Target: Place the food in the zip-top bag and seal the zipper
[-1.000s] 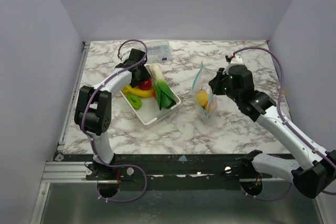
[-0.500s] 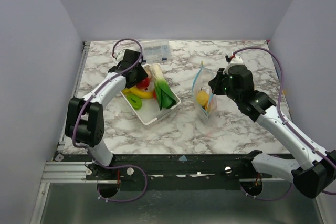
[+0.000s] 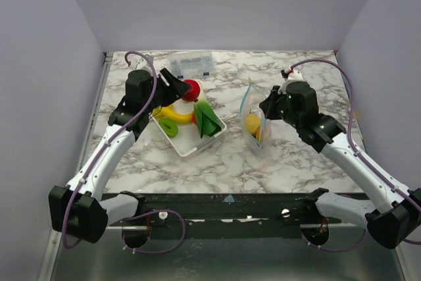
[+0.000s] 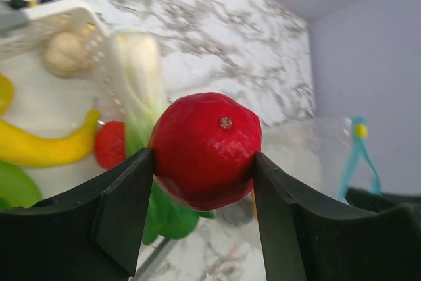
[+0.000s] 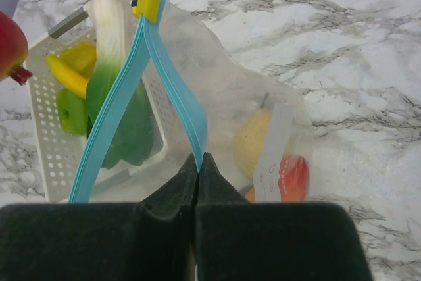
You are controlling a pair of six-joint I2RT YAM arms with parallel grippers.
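Observation:
My left gripper (image 3: 185, 90) is shut on a round red fruit (image 3: 191, 89) and holds it in the air over the far end of the white tray (image 3: 186, 147); the wrist view shows the red fruit (image 4: 204, 149) pinched between both fingers. In the tray lie a yellow banana (image 3: 173, 114), green pieces (image 3: 206, 119) and a small red piece (image 4: 110, 144). My right gripper (image 3: 265, 106) is shut on the blue zipper (image 5: 183, 105) of the clear zip-top bag (image 3: 255, 127) and holds its mouth up. The bag holds a yellow pear (image 5: 255, 143) and an orange-red piece (image 5: 293, 177).
A rigid clear box with blue labels (image 3: 191, 65) stands at the back, behind the tray. A yellow slider tab (image 5: 150, 6) sits at the zipper's far end. The marble table (image 3: 230, 162) ends at a black rail in front.
My left gripper has lifted the red fruit out of the tray and swung it up and right, its arm pulling back. The right gripper and the bag have hardly moved.

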